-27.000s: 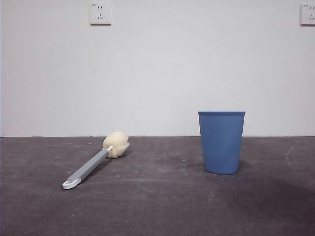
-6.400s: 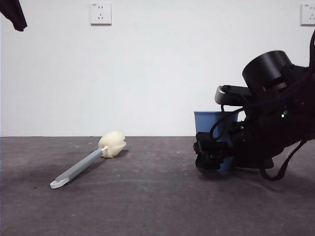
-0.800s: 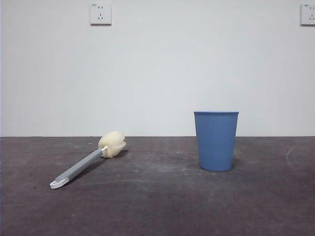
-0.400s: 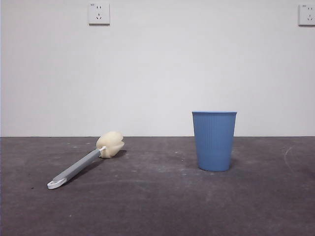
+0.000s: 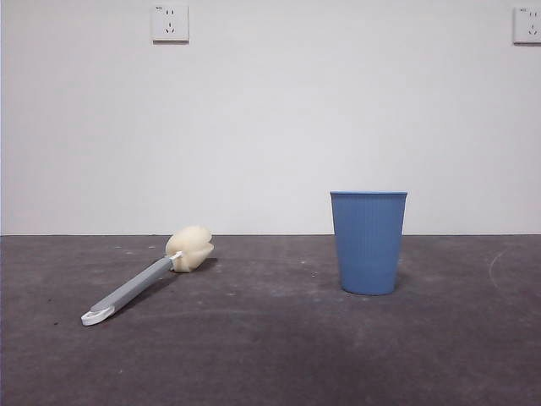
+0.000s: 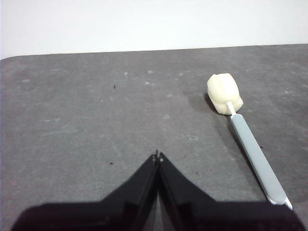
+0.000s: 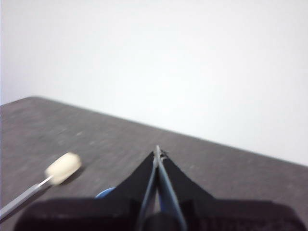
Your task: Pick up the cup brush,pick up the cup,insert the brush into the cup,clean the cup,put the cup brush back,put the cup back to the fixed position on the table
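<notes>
Matte black tapered fingers (image 6: 144,187), thin pointed tips, plain dark housings

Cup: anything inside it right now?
Can't tell. The front view looks level at the cup, so its opaque blue wall hides the interior. Nothing sticks out above the rim; the cup brush lies on the table.

My right wrist picture is blurry. The cup (image 7: 105,193) hides behind my right gripper (image 7: 158,153); I see only a blue sliver. The cup brush (image 7: 41,183) handle runs off the edge there.
</notes>
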Robot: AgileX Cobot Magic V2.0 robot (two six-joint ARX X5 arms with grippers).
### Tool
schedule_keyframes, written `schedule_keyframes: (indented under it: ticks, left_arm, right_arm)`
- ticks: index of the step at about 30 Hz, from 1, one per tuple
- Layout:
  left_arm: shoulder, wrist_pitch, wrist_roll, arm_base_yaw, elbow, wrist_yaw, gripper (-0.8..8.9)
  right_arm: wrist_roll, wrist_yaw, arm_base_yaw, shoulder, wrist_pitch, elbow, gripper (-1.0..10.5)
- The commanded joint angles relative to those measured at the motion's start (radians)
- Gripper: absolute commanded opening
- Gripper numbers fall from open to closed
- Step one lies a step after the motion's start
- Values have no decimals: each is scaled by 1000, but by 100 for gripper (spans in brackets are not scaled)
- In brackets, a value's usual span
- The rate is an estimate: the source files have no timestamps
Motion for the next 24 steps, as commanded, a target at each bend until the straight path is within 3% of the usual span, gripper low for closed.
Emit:
schedule_keyframes:
  ticks: [1, 8, 19, 24]
  left_arm:
    - [-2, 3, -10, 3, -13, -1, -4]
    - [-2, 3, -10, 3, -13, -1, -4]
    - [-2, 3, -10, 3, -13, -1, -4]
    - [-2, 3, -10, 3, -13, -1, -4]
  right_arm:
    - [1, 3, -37, -77, 125, -136, 1]
    - [60, 6, -138, -251, 240, -413, 1]
    - [125, 6, -238, -383, 242, -616, 1]
    - [191, 6, -258, -382, 194, -687, 1]
